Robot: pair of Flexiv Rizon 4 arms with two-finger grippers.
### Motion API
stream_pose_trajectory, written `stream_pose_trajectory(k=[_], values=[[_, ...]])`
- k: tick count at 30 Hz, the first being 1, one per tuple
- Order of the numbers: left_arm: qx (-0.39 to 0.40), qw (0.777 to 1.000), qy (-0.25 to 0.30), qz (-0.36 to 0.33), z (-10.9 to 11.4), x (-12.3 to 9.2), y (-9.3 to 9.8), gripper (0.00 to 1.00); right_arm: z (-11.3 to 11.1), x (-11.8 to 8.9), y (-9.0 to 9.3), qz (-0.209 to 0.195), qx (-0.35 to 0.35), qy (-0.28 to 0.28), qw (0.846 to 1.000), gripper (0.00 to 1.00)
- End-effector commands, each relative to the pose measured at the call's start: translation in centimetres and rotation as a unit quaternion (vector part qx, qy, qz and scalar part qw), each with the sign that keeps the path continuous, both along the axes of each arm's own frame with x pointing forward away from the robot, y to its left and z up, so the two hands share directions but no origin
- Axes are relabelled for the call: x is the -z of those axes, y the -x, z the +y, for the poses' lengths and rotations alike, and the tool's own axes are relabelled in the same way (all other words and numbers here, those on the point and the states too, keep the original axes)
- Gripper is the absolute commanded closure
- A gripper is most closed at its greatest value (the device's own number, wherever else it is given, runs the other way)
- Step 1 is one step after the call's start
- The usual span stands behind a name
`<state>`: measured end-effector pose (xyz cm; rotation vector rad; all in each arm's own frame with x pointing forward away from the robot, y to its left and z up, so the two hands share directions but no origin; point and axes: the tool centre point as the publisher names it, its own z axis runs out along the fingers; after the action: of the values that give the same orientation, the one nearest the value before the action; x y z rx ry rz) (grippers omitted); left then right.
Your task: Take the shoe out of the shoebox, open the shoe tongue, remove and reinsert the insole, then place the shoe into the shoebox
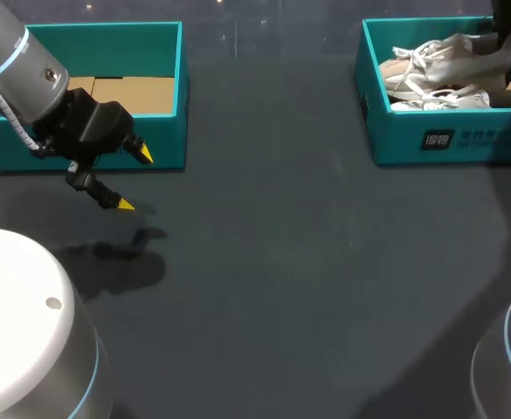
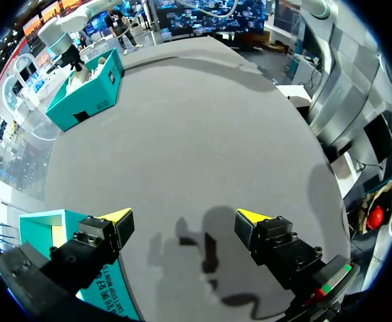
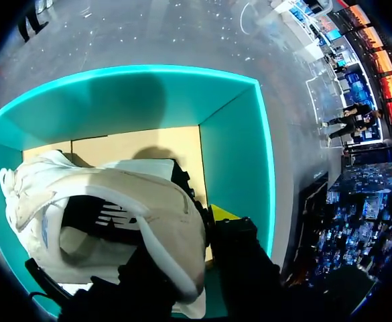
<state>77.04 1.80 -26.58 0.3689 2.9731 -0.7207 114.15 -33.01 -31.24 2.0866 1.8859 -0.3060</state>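
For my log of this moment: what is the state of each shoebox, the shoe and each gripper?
left shoebox: open, no shoe visible inside.
right shoebox: open, holding the shoe.
shoe: inside the right shoebox, laced.
left gripper: open, holding nothing.
right gripper: at the shoe, grip hidden.

Soft overhead light is falling on the dim grey table (image 1: 290,262), the left gripper (image 1: 135,180) is throwing a blurred shadow toward the near left edge, and a dark patch is sitting on the shoebox (image 3: 236,161) wall.

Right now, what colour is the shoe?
The shoe is off-white, clearest in the right wrist view.
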Motion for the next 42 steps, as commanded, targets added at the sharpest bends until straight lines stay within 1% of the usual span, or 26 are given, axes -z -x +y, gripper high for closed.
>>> stream_pose_trajectory(k=[1,9,13,26,35,42], values=[[0.000,1.000,-0.001,-0.001,0.0,0.0,0.1,0.00,-0.1,0.1,-0.6,-0.001,0.004,-0.004,1.000,1.00],[0.000,1.000,-0.001,-0.001,0.0,0.0,0.1,0.00,0.2,-0.4,-1.6,-0.013,-0.005,0.000,1.000,1.00],[0.000,1.000,-0.001,-0.001,0.0,0.0,0.1,0.00,0.2,-0.3,-2.0,-0.012,-0.008,0.004,1.000,1.00],[0.000,1.000,-0.001,-0.001,0.0,0.0,0.1,0.00,-0.6,1.5,-2.9,0.004,-0.005,-0.007,1.000,1.00],[0.000,1.000,-0.001,-0.001,0.0,0.0,0.1,0.00,-0.9,2.1,-3.6,0.008,-0.009,-0.007,1.000,1.00],[0.000,1.000,-0.001,-0.001,0.0,0.0,0.1,0.00,-0.7,2.9,-3.5,0.017,-0.011,-0.013,1.000,1.00]])
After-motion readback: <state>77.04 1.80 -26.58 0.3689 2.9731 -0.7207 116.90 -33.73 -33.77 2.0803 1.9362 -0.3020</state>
